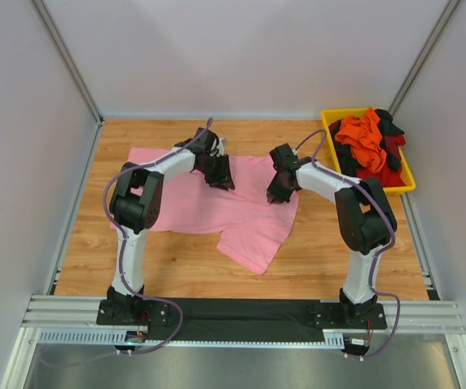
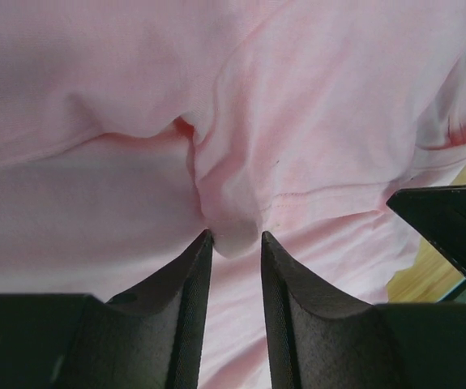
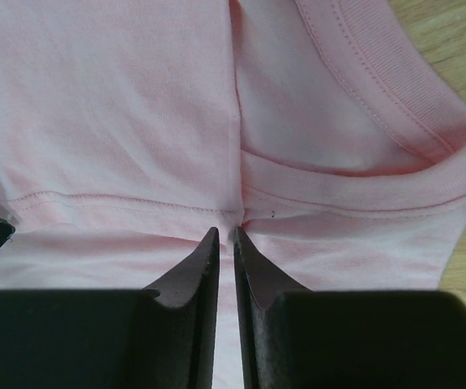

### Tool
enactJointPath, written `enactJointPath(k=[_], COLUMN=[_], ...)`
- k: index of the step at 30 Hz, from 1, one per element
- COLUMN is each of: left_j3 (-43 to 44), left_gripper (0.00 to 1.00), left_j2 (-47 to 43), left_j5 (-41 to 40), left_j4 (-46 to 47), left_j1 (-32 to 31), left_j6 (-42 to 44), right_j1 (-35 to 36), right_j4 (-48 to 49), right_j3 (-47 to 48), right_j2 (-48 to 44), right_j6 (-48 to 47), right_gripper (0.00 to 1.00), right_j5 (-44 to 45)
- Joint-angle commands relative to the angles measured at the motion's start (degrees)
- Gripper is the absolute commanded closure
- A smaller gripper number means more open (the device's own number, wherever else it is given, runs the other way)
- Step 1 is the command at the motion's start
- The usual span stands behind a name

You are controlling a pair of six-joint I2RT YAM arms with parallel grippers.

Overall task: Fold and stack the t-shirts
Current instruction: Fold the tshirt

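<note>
1. The first fold is in hand: the pink t-shirt (image 1: 200, 211) lies spread over the far middle of the counter (image 1: 330, 251), and the other t-shirts (image 1: 366, 142) sit heaped in the yellow bin (image 1: 408, 180) at the far right corner
2. The left claw (image 2: 234, 237) is closing on a tuck of pink cloth; the right claw (image 3: 225, 233) is clenched on the seam by the collar
3. The next move likely calls for lifting both together toward the near edge, where bare counter leaves room; the bin crowds the right edge

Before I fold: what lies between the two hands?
Only a bare stretch of the pink shirt, nothing on it; the top view shows it.
</note>
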Motion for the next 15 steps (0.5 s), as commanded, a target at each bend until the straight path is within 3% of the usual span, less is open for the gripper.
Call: enactJointPath(k=[1,5,8,11,15], left_j3=[2.5,2.6,2.8,3.3,5.9], left_gripper=[0.63,0.68,0.79,0.97,1.00], left_j2=[0.3,0.4,0.7,0.9,2.0], left_j5=[1.0,1.2,1.4,1.3,1.1], left_j4=[0.6,0.8,0.7,0.3,-1.8], left_j1=[-0.4,-0.5,-0.5,-0.5,-0.5], left_j6=[-0.4,-0.4,-0.6,-1.0,-2.7], right_j1=[0.4,0.4,0.4,0.5,0.4], right_j4=[0.6,0.6,0.6,0.7,1.3], right_j3=[1.3,1.3,1.2,0.7,-0.1], right_j2=[0.7,0.6,0.6,0.3,-0.2], right_j6=[1.4,1.4,1.5,1.7,2.0], right_gripper=[0.87,0.93,0.99,1.00,1.00], right_j5=[-0.1,0.1,0.2,0.5,0.9])
